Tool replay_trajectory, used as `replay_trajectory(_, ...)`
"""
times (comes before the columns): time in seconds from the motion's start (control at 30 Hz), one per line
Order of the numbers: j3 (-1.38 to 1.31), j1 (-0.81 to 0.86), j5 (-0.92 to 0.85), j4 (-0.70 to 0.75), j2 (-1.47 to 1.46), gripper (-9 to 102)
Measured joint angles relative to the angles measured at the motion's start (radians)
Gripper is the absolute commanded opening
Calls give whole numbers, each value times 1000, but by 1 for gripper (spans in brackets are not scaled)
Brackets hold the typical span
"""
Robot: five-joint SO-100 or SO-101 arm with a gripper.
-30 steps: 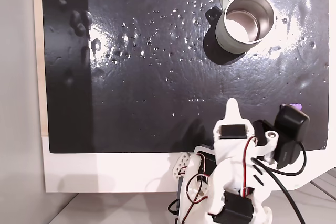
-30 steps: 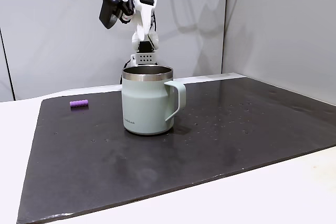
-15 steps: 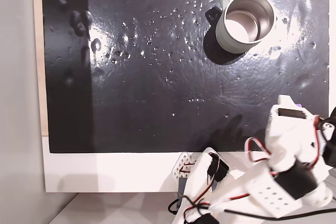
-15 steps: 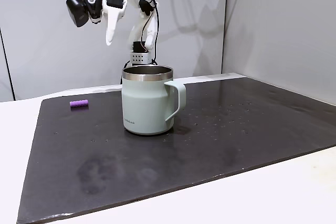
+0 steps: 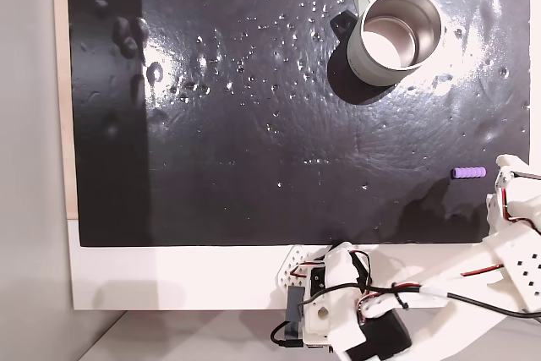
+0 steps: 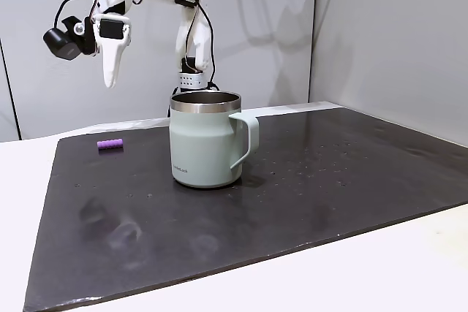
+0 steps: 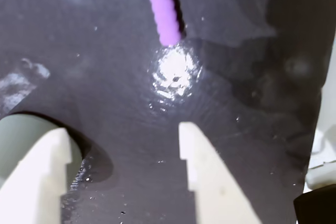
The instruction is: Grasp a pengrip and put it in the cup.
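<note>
Pengrip (image 5: 468,173) lies flat on the black mat (image 5: 254,124), near the mat's right edge in a fixed view; in another fixed view (image 6: 110,144) it sits at the mat's far left, well apart from the cup. In the wrist view the pengrip (image 7: 164,9) lies at top centre, beside a bright glare spot. Nothing touches it.

Cup (image 6: 205,140) stands upright on the mat, handle to the right; seen from above (image 5: 394,35) its steel interior looks empty.

Gripper (image 7: 123,142): fingers parted with a wide gap, holding nothing, mat visible between them. In a fixed view the gripper (image 6: 111,71) hangs in the air above the pengrip, pointing down.
</note>
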Motion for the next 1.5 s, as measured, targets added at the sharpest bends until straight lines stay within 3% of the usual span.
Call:
replay_trajectory(0.43, 0, 20, -46, -55, -183, 22)
replay_trajectory(1.0, -2, 52, -143, -244, -480, 20)
replay_trajectory(1.33, -2, 20, -178, -290, -486, 1)
replay_trajectory(1.5, -2, 20, -178, -291, -486, 0)
